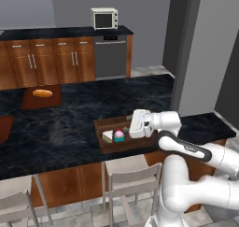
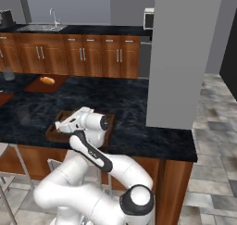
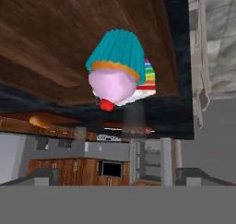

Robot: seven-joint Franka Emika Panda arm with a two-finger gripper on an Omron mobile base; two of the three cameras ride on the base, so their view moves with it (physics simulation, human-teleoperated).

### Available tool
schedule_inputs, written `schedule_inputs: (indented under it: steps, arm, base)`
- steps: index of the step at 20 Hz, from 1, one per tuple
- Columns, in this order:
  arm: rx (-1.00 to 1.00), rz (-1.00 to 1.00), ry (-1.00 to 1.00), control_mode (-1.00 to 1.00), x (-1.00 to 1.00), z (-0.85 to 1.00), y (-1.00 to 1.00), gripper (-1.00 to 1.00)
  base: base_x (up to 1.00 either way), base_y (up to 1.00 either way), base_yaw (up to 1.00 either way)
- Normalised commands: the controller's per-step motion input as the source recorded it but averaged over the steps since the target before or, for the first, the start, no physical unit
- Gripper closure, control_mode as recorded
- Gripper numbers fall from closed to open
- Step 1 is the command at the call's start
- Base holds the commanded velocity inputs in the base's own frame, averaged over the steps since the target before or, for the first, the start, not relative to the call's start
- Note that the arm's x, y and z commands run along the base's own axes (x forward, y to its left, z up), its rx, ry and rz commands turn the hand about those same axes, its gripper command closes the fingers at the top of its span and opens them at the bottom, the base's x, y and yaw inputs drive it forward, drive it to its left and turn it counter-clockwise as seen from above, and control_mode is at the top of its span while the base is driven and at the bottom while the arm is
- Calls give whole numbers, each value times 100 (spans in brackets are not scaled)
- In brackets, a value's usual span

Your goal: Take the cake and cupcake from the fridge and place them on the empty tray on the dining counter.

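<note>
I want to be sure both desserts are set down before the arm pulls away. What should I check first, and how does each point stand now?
1. Cupcake inside the tray: ok.
2. Cake inside the tray, beside the cupcake: ok.
3. Cupcake upright, pink top up: ok in the left base view.
4. Gripper open and holding nothing: ok, the hand view shows the cupcake free of it.
5. Cake and cupcake touching or apart: cannot tell.
6. Tray fully on the dining counter: ok.
</note>
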Motion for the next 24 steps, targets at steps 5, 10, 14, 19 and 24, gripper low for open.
schedule_inputs:
  steps: [5, 10, 14, 19, 24]
  arm:
    - [-31, 2, 1, -100, -2, 31, -70, -100]
    - [-46, 0, 8, -100, -10, 11, -69, -100]
    - [-54, -5, 5, -100, -37, 0, -62, -100]
    - [-57, -12, 4, -100, -44, 0, -50, -100]
    - [-55, -15, 3, -100, -52, -20, -37, -100]
  base:
    - [0, 0, 0]
    - [0, 0, 0]
    - [0, 0, 0]
    - [0, 0, 0]
    - [0, 0, 0]
